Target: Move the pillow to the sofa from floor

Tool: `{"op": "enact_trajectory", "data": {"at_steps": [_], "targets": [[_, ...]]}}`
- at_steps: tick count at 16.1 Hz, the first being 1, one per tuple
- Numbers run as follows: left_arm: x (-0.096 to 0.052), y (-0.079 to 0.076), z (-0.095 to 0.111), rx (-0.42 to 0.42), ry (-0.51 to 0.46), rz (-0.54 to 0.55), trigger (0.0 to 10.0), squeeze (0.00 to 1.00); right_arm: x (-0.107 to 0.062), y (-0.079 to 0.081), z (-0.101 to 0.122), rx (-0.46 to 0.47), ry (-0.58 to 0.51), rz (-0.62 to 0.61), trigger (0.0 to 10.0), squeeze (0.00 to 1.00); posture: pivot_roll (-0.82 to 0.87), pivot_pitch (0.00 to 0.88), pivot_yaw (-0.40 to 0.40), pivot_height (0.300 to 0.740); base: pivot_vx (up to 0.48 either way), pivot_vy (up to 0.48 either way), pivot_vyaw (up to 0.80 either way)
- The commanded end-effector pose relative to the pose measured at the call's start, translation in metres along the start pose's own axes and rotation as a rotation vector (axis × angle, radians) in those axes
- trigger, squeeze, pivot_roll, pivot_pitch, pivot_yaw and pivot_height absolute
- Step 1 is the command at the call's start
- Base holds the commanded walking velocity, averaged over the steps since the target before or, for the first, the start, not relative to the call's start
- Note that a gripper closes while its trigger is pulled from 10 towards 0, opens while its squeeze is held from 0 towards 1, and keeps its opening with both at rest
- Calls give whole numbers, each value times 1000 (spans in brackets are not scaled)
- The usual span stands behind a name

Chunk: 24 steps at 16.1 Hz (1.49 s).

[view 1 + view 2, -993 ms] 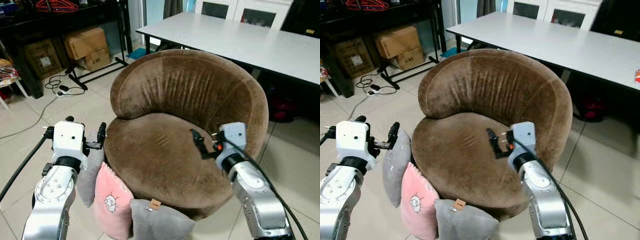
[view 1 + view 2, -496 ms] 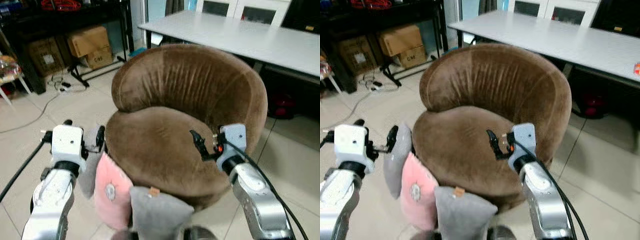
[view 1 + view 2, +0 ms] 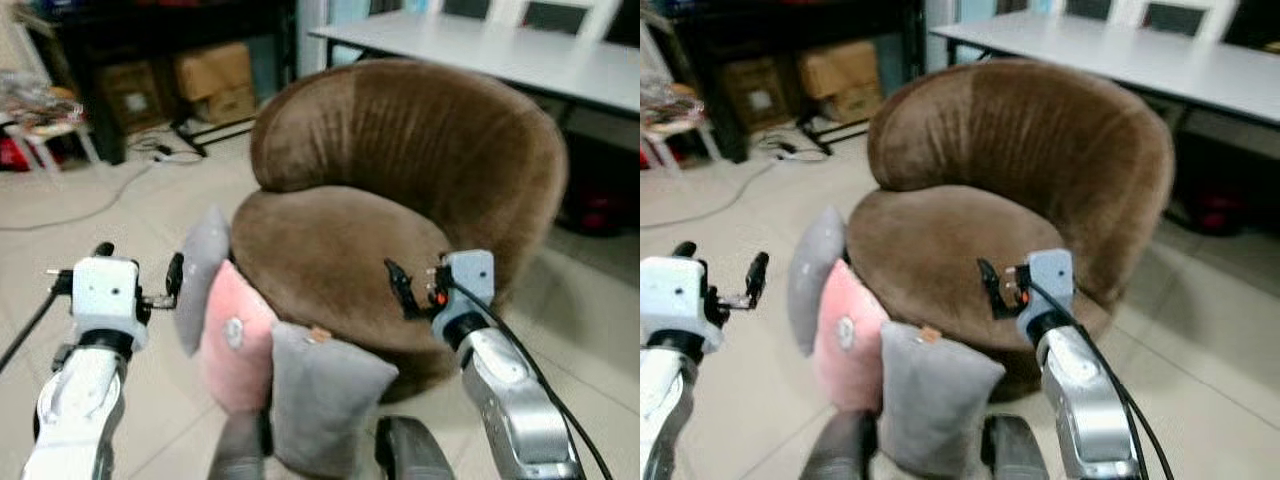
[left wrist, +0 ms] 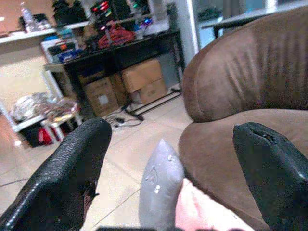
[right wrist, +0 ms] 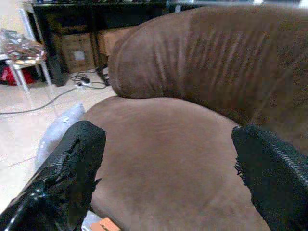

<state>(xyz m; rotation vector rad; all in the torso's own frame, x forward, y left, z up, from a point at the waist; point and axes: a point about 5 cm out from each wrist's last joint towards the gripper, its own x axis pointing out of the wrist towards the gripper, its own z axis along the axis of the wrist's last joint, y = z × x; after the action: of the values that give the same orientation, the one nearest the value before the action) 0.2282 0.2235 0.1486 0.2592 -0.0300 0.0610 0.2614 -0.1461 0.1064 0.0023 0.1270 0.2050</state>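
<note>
Approaching: three pillows [image 3: 318,395] on the floor against the near left of the sofa [image 3: 400,200]. Left end effector [image 3: 137,290] and right end effector [image 3: 412,290] both wide open, empty. Next: lower, close on one pillow.

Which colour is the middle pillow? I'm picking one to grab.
Pink, with a small round print; clearest in the left eye view.

The 2 head views look forward and down at the round brown velvet sofa [image 3: 400,190]. The right wrist view faces its seat closely, the left one the floor and pillows beside it, both between wide-spread black fingers [image 4: 67,178].
</note>
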Motion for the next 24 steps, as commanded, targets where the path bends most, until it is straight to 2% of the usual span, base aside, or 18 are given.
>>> {"op": "enact_trajectory", "data": {"at_steps": [1,10,15,20,21,24], "targets": [[-5,-1,-2,-2,10,0,10000,0,3,-1,6,-8,-23,-1,10000,0,-110,0,19,630,0,0,0],[-6,-4,-3,13,12,-31,10000,0,5,-5,2,-8,5,-49,10000,0,-109,0,16,630,0,0,0],[-6,-5,-2,8,7,-45,10000,0,4,-7,2,-40,7,-78,10000,0,-112,0,22,630,287,0,0],[-7,-7,-1,9,4,-48,10000,0,5,-2,3,-40,-4,-35,10000,0,-103,0,12,630,305,0,800],[-7,-7,-1,14,3,-46,10000,0,5,1,1,-7,8,2,10000,0,-103,0,12,630,0,0,0],[-8,-7,-1,12,3,-45,10000,0,4,1,0,-7,10,22,10000,0,-98,0,6,630,0,0,0]]}}
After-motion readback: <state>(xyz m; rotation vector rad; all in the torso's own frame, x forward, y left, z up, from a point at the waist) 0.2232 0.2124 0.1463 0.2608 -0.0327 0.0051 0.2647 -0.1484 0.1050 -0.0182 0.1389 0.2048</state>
